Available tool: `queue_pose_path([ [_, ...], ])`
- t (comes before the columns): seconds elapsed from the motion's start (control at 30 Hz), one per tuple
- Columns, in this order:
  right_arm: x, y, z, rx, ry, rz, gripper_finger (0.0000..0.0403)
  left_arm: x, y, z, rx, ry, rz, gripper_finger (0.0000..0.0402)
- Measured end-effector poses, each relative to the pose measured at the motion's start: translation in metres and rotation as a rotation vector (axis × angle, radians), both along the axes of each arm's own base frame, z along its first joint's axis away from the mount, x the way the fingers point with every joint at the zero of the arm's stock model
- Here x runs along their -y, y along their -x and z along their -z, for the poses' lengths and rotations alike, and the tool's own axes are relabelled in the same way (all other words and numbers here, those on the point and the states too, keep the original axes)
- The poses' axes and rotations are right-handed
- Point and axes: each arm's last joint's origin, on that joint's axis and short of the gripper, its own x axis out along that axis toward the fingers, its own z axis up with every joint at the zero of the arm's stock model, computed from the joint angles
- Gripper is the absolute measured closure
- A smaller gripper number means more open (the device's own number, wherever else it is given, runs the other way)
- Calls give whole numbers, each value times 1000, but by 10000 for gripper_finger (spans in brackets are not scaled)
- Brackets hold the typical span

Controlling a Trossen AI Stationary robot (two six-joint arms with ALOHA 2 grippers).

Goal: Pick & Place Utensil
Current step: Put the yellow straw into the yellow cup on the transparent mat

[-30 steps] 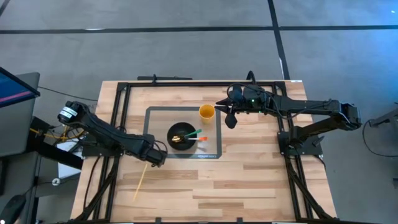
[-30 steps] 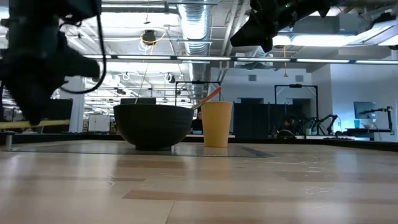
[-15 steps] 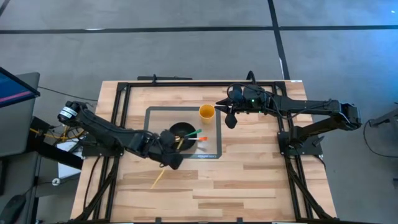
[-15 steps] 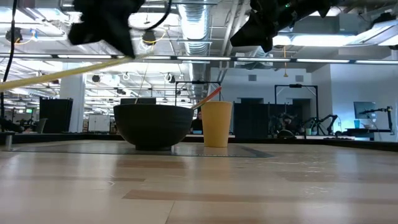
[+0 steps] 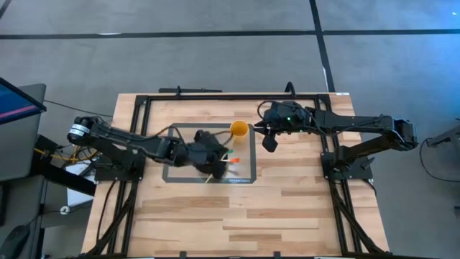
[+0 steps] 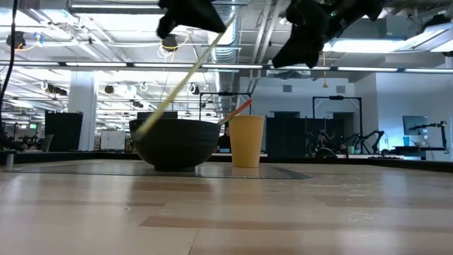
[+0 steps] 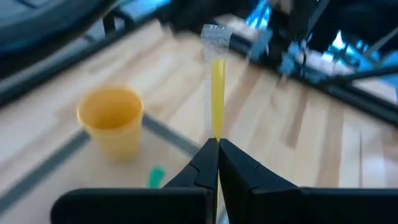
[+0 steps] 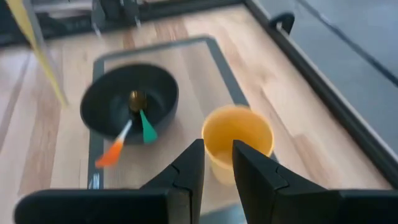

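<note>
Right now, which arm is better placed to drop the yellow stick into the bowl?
Left. Its gripper is shut on the yellow stick, above the black bowl. The right gripper hovers beside the yellow cup, holding nothing.

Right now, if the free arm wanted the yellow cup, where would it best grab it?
Probably at the rim of the yellow cup, from straight above. It stands upright with its mouth open, and the right end effector hovers beside it, open.

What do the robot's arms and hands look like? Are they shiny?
Both arms are black and made of long jointed pieces, not very shiny. The left arm has a round silver part and yellow and red wires near its base. The right arm shows a tiny green light near its wrist. The left hand and the right hand each have two dark pointed fingers.
</note>
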Motion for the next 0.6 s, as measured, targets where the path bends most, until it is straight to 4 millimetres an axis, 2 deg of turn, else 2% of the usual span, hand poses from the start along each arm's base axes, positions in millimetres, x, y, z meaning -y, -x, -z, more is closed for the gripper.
queue_pose_path([
  [0.27,-1,7,10,-129,-28,1,326,-25,-16,-20,182,-40,136,392],
  [0.6,-2,10,13,-171,-37,1,326,-47,-23,-47,356,-343,157,392],
])
